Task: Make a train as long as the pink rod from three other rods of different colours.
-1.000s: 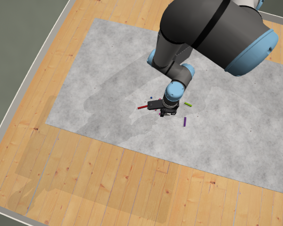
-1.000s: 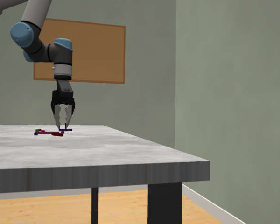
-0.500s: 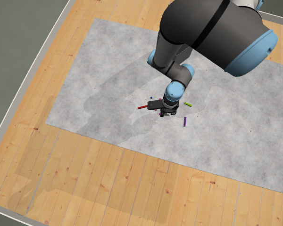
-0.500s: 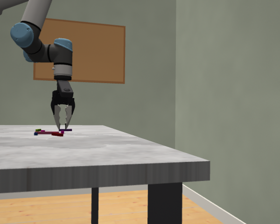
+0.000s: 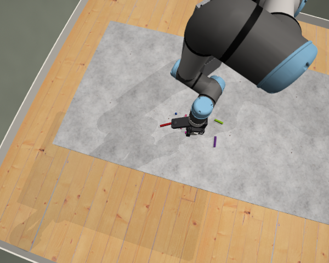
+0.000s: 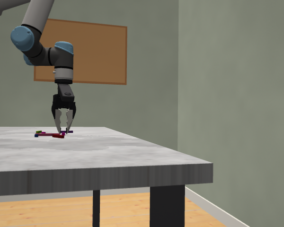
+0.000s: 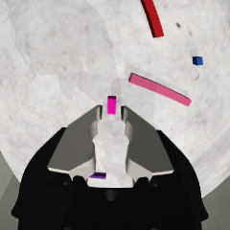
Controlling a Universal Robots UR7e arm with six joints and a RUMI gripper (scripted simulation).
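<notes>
1. The jaws are a little apart and hold nothing. They point straight down, low over the counter (image 6: 137, 156).
2. The small magenta rod (image 7: 111, 104) lies flat between the 2 tips, and neither tip touches it.
3. The pink rod (image 7: 159, 89) lies flat just beside it.
4. The red rod (image 7: 152, 18) and the tiny blue rod (image 7: 197, 60) lie farther out.
5. The lime rod (image 5: 218, 121) and purple rod (image 5: 215, 141) lie on the other side.
</notes>
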